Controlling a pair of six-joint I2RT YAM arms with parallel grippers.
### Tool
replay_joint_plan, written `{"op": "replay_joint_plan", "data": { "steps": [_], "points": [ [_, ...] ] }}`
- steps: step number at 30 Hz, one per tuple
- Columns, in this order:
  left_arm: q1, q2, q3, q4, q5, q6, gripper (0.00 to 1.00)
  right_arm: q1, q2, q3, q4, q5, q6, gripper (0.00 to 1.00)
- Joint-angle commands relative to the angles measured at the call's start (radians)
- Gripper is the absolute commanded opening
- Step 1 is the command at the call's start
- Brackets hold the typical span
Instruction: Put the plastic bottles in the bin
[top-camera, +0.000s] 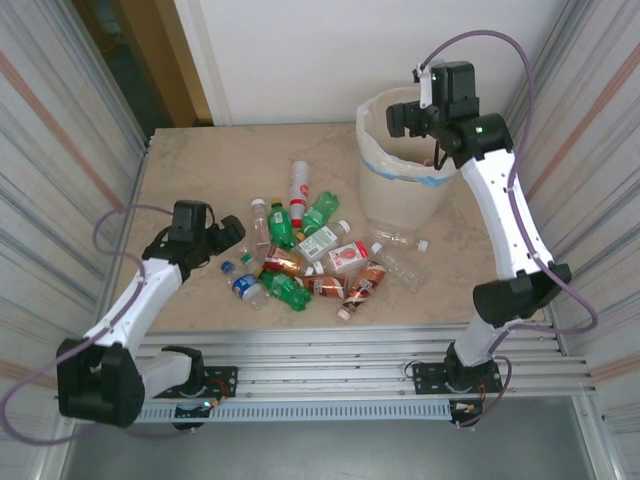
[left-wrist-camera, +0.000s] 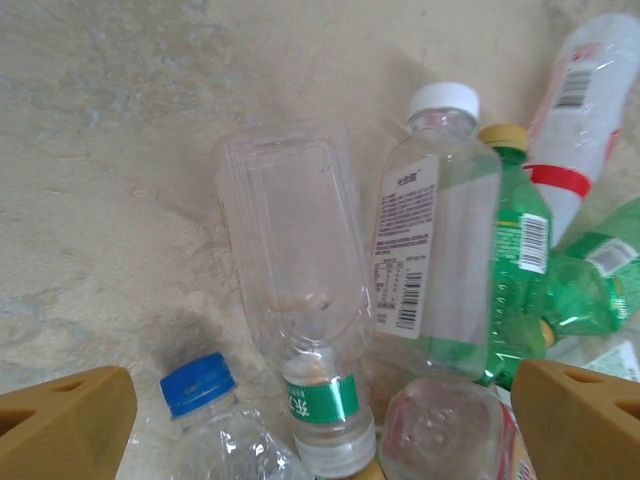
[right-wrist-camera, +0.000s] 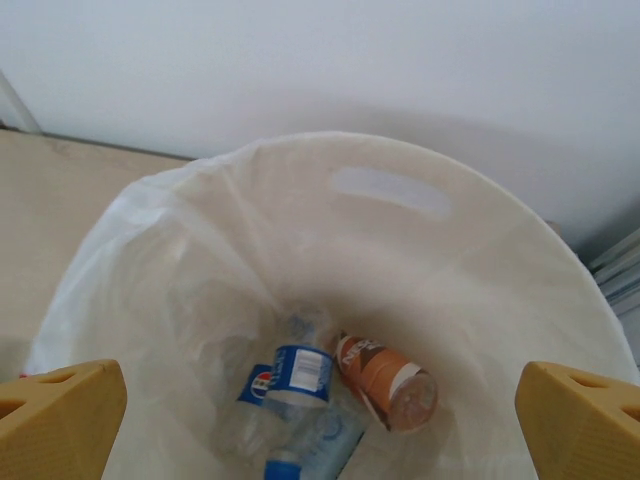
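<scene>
Top: plastic bottles (top-camera: 305, 262) piled mid-table, bin (top-camera: 395, 195) at back right, just behind the pile. The left gripper (top-camera: 230, 238) sits low at the pile's left edge, the right gripper (top-camera: 402, 118) is above the bin's mouth. Left wrist: left fingers (left-wrist-camera: 62, 425) wide apart, nothing clamped. Below them lie a clear square bottle (left-wrist-camera: 295, 270), a white-capped bottle (left-wrist-camera: 440, 250) touching it, and a blue-capped bottle (left-wrist-camera: 198, 385). Right wrist: right fingers (right-wrist-camera: 60, 415) apart, empty. In the bin's bottom are a blue-labelled bottle (right-wrist-camera: 297, 378) and a brown bottle (right-wrist-camera: 385, 380).
</scene>
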Motion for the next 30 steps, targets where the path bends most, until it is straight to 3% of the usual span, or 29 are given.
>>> {"op": "replay_joint_plan", "data": {
  "steps": [1, 7, 16, 30],
  "points": [
    [0.010, 0.081, 0.052, 0.022, 0.006, 0.001, 0.95, 0.022, -0.091, -0.080, 0.061, 0.059, 0.045, 0.98],
    [0.025, 0.231, 0.091, 0.059, 0.011, -0.002, 0.92, 0.028, -0.220, -0.246, 0.126, 0.052, 0.086, 0.98],
    [0.034, 0.371, 0.136, 0.107, 0.025, -0.005, 0.90, 0.037, -0.304, -0.341, 0.152, 0.026, 0.119, 0.98],
    [0.069, 0.499, 0.150, 0.183, 0.049, -0.060, 0.67, 0.055, -0.311, -0.380, 0.182, -0.003, 0.127, 0.98]
  ]
}}
